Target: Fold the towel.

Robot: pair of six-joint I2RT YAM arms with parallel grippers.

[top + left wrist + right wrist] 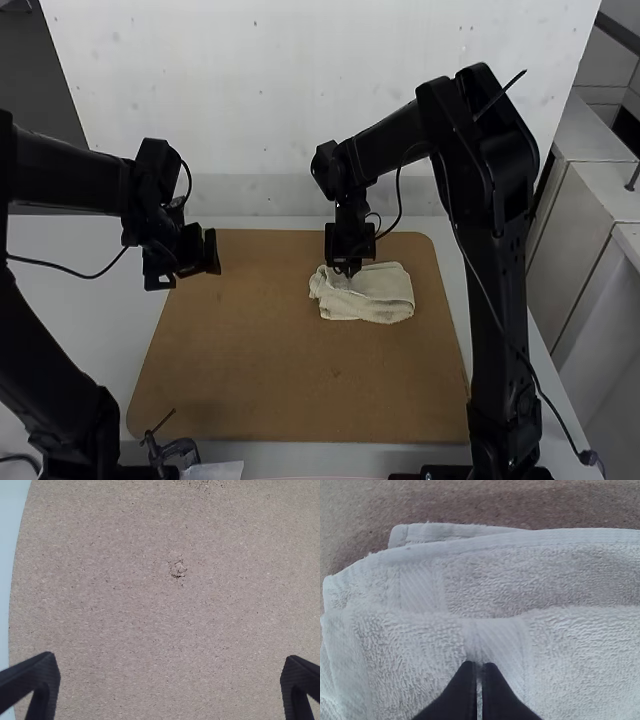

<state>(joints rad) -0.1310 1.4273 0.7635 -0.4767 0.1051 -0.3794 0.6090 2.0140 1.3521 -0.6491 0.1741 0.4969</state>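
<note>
pointing down at the towel (372, 297), the right gripper (479, 666) has its 2 black fingers brought together, though whether cloth is pinched between them i cannot tell. the towel lies folded in layers on the right part of the brown board (300, 400), its long axis running across the high view, its edges not quite matched. from the right gripper, which stands at its far edge, left of the middle, most of the cloth lies nearer the arm bases and to the right. the right arm is clearly the nearer; the left gripper (171, 657), fingers wide apart and holding nothing, is well off to the left. the count: 1 towel, 1 board, 2 grippers. the next move probably squares or presses that far edge.
</note>
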